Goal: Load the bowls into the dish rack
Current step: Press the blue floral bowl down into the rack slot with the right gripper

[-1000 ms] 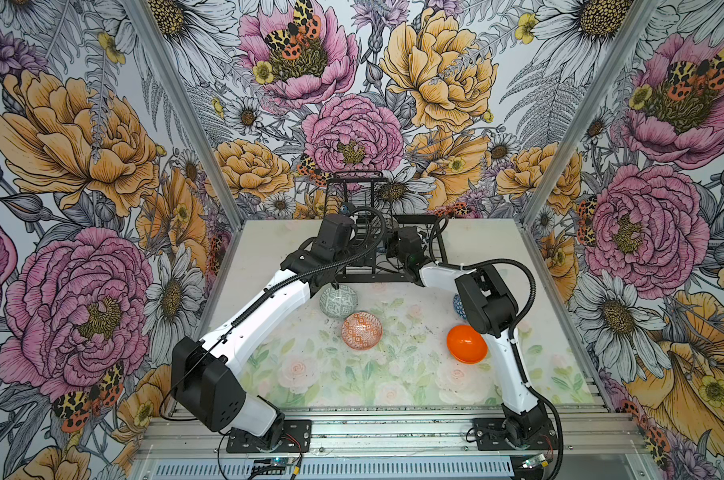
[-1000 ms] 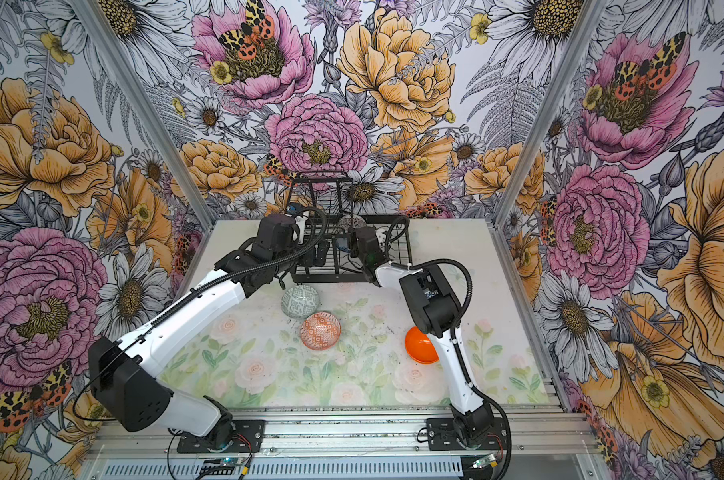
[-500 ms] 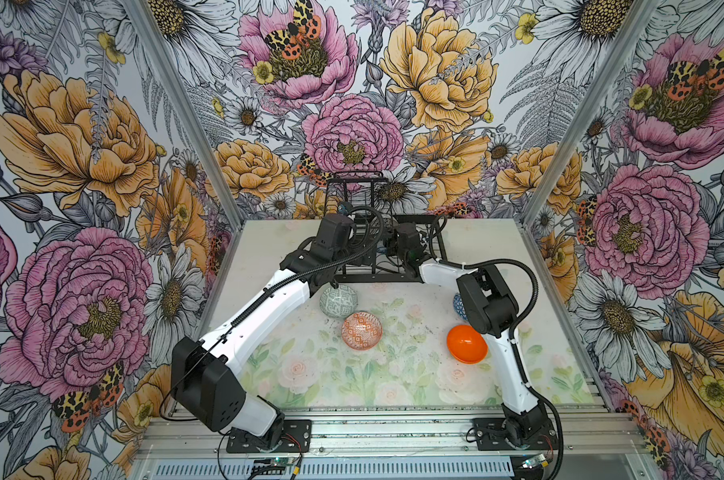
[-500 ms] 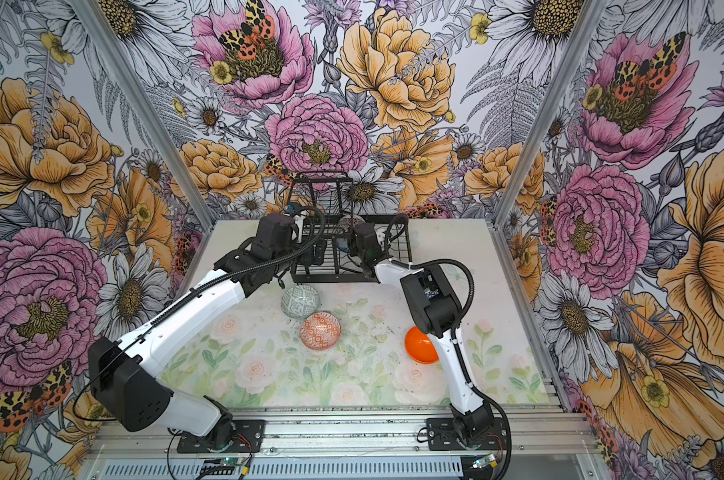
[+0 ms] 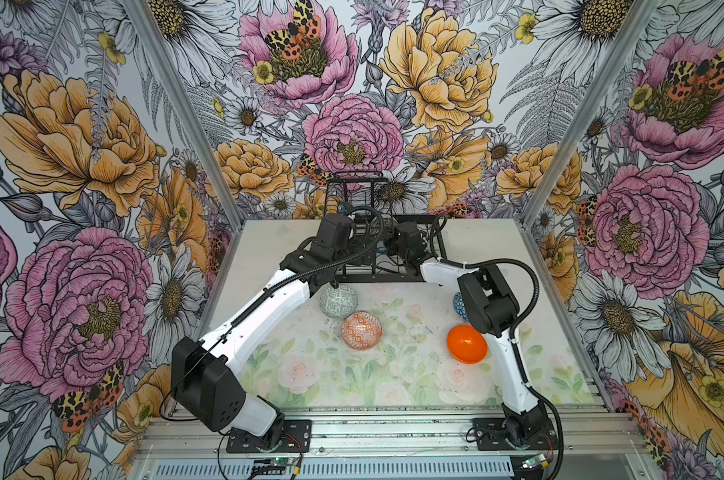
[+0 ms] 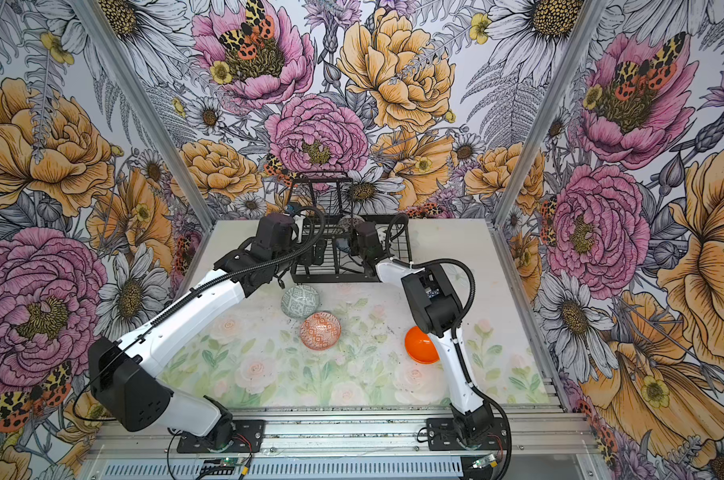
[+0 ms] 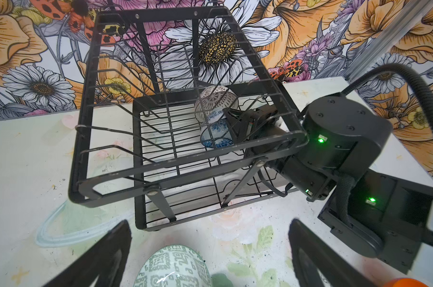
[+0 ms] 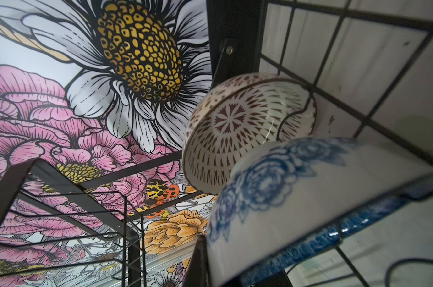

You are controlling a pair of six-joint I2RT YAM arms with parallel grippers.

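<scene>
The black wire dish rack [image 5: 376, 276] stands at the back of the table. In its lower base a dark-and-white bowl [image 7: 215, 99] stands on edge. A blue-speckled bowl [image 7: 216, 134] tilts against it, and my right gripper [image 8: 225, 270] is shut on this bowl's rim. My left gripper [image 7: 208, 251] hangs open just in front of the rack, above a grey-green bowl [image 5: 338, 302] on the mat. An orange-white bowl [image 5: 362, 331] and a plain orange bowl [image 5: 467, 344] also lie on the mat. A dark blue triangle bowl [image 5: 458, 305] is half hidden behind the right arm.
The rack's raised upper basket [image 5: 354, 176] holds nothing that I can see and overhangs the base's left part. The right arm's elbow [image 5: 487, 303] stands over the mat's right side. Flowered walls close in on three sides.
</scene>
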